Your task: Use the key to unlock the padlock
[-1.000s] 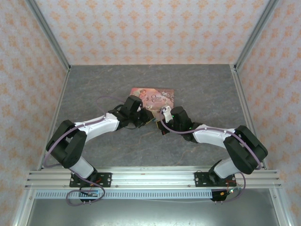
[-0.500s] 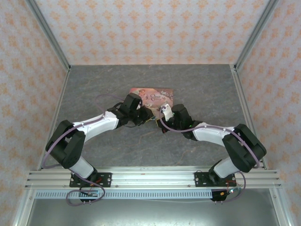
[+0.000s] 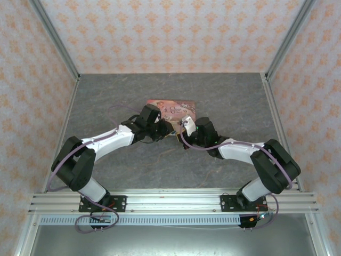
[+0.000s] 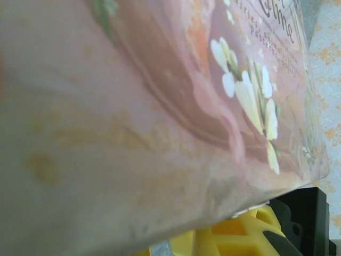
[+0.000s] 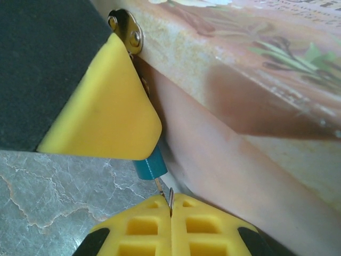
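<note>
Both arms have crept a little nearer the tin than they were a second ago. The left arm and the right arm now meet at the tin's near edge, and they are closer to each other too. Neither pair of jaws has let go or squeezed harder. I think this means the key is being lined up with the lock, and the turn is not yet done.

The padlock is a tiny blue-green block right against the tin's side wall, just above the counter. It sits lower down the wall than a little metal plate on the tin. One yellow finger of the left jaws lies over its top part. I cannot see the other finger, so I cannot tell if the left jaws are gripping it.

The right jaws are clenched tight on the key, a thin bit of metal. They sit just below the padlock, beside the tin's wall. The key's tip reaches the padlock's bottom. I cannot tell if it is inside the hole.
</note>
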